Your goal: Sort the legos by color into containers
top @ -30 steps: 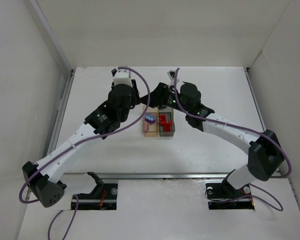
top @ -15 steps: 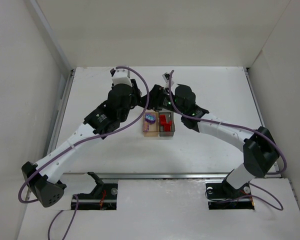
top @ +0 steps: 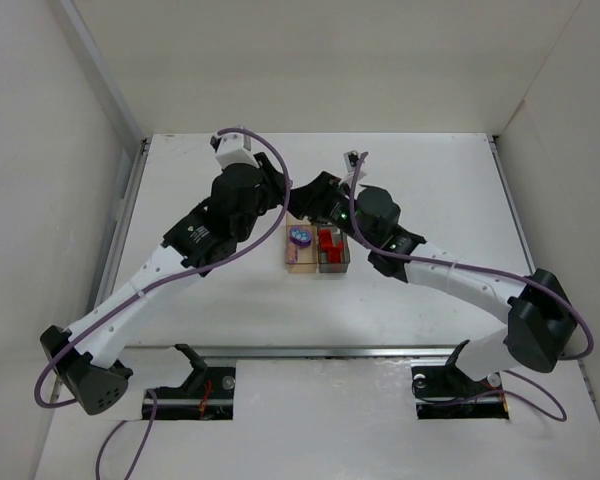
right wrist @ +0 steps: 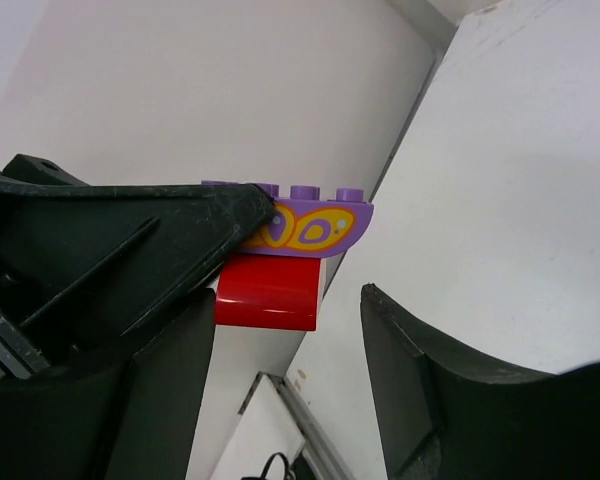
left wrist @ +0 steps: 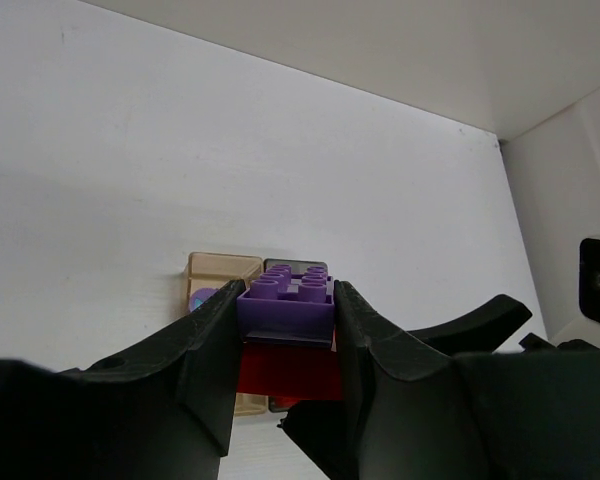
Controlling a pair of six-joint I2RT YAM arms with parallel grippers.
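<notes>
My left gripper (left wrist: pixel 287 300) is shut on a purple lego (left wrist: pixel 287 305) stacked on a red lego (left wrist: pixel 290 370), held in the air above the far side of the containers. In the right wrist view the purple lego (right wrist: pixel 315 225) has a yellow pattern on its side and the red lego (right wrist: pixel 268 292) hangs under it. My right gripper (right wrist: pixel 290 350) is open, its jaws standing wide on either side of the red lego. In the top view both grippers meet beyond the tan bin (top: pixel 301 260) and the dark grey bin (top: pixel 334 263). A purple lego (top: pixel 300 237) lies in the tan bin and red legos (top: pixel 329 242) lie in the grey one.
The two bins stand side by side, touching, in the middle of the white table (top: pixel 430 170). White walls enclose the table on the left, the right and the far side. Both arms cross over the space behind the bins.
The left wrist has shifted a little left and away. The right arm's elbow has swung right and its wrist has turned, still close to the left gripper behind the bins.
</notes>
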